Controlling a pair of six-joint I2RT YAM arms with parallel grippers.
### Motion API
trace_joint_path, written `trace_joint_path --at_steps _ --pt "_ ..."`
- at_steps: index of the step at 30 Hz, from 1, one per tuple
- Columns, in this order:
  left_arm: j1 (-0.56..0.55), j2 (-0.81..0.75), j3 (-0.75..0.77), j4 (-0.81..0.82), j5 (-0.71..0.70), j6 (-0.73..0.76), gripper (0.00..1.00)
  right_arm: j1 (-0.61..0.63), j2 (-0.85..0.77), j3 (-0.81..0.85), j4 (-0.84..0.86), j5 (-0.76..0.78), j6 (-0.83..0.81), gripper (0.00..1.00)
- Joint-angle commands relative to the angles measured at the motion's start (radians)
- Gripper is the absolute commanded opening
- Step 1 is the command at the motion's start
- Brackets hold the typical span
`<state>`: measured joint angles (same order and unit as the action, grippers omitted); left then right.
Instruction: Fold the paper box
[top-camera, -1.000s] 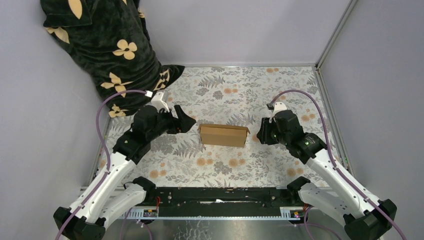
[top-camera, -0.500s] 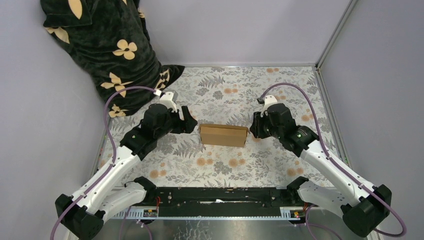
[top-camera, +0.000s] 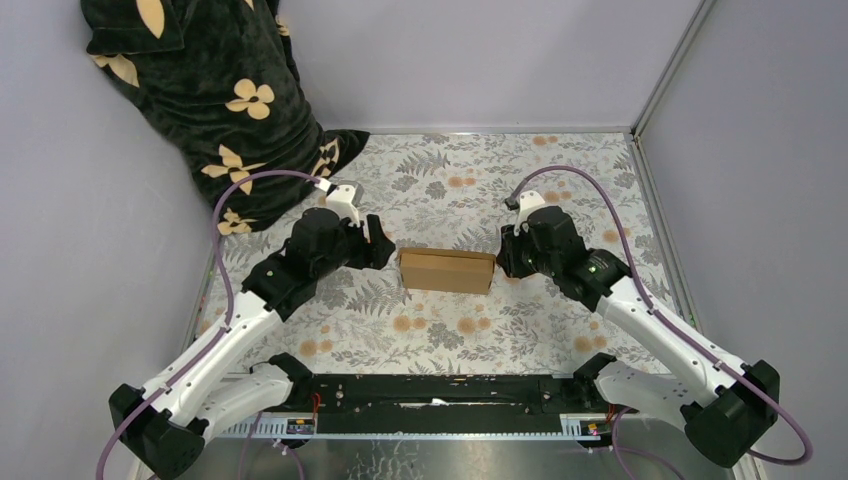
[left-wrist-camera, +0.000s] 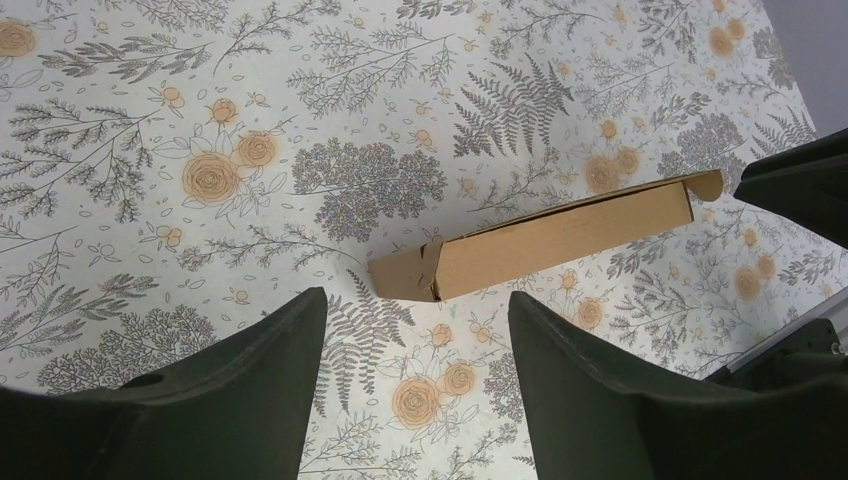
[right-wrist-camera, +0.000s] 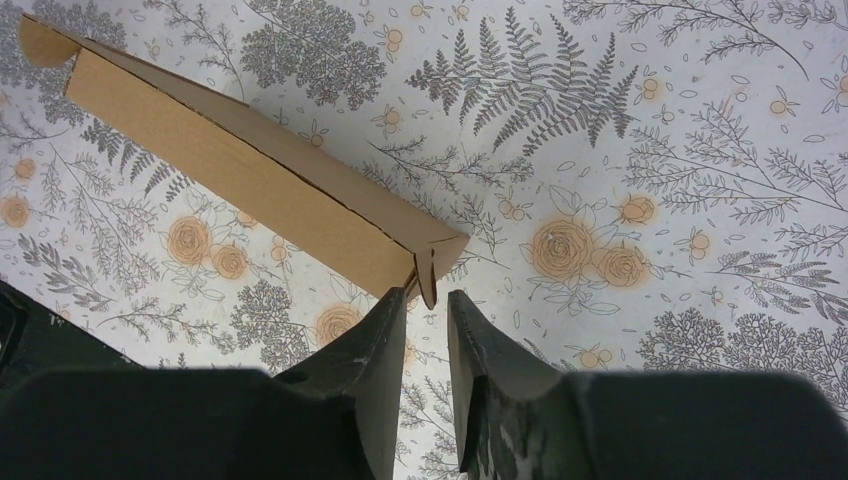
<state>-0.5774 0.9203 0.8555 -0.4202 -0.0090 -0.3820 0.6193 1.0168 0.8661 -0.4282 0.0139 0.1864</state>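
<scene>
Brown paper box (top-camera: 447, 270) between left claw (left-wrist-camera: 415, 298) and right claw (right-wrist-camera: 427, 296), arms inward.

Readable text: none that you can make out in any of the three views.
paper box (top-camera: 447, 270): every face you can see is plain brown card, with no print or label.
stickers (top-camera: 300, 427): two small pale patches on the base rail (top-camera: 440, 388), at about 7 and 5 o'clock from the box in the overhead view. They are too small for you to read.
</scene>
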Motion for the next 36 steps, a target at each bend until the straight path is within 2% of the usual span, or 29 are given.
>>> trace_joint_path --at_steps 1,36 --pt "-0.010 0.012 0.027 0.006 -0.009 0.025 0.73 0.015 0.012 0.047 0.029 -0.005 -0.030 0.29" --pt "-0.026 0.031 0.022 0.009 0.004 0.012 0.72 0.028 0.057 0.051 0.061 0.006 -0.050 0.19"
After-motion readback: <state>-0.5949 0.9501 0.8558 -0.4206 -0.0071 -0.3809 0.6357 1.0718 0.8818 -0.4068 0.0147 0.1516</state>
